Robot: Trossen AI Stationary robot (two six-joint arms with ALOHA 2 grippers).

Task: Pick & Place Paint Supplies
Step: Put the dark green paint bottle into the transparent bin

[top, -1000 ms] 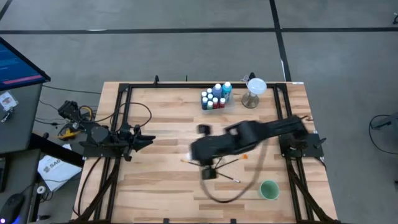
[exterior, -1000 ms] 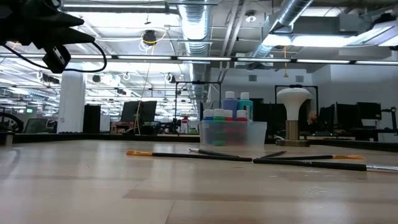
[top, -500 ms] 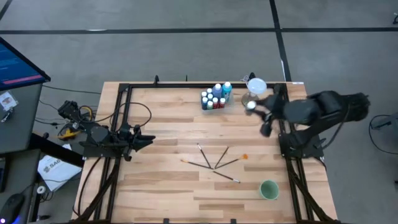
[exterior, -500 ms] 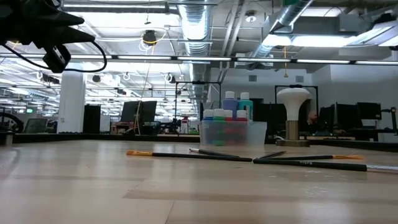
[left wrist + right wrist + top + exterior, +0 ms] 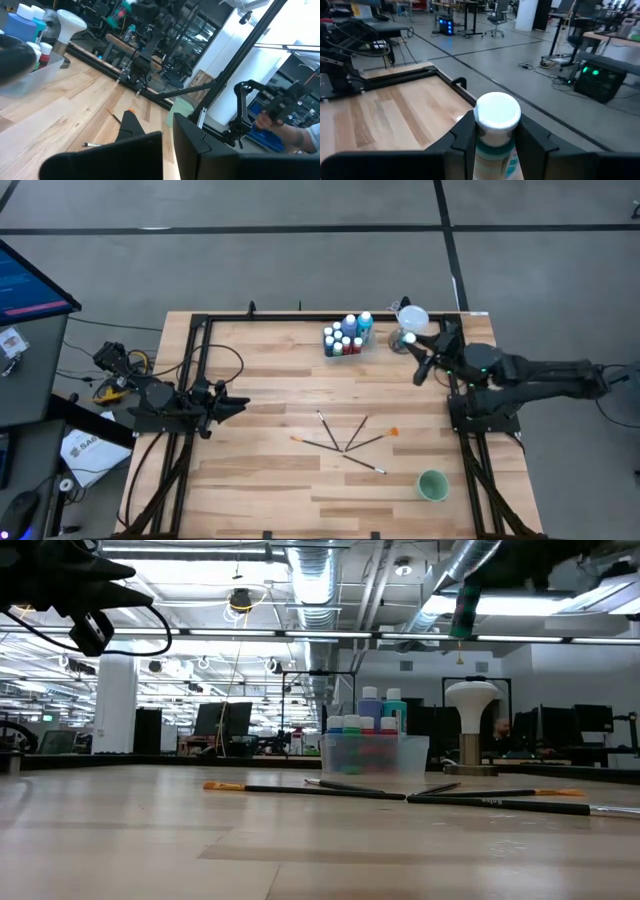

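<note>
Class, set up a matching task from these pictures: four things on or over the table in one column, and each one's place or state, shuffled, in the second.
Column one:
1. paintbrushes
2. green cup
3. right end effector
4. clear tub

Column two:
A. upright near the table's front right corner
B. holding the paint bottles at the far edge
C. shut on a teal bottle
D. fanned flat on the wood, mid-table

Pairs: 1-D, 2-A, 3-C, 4-B

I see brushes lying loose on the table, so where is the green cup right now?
In the high view the green cup stands near the table's front right corner, apart from the fanned paintbrushes at mid-table.
</note>
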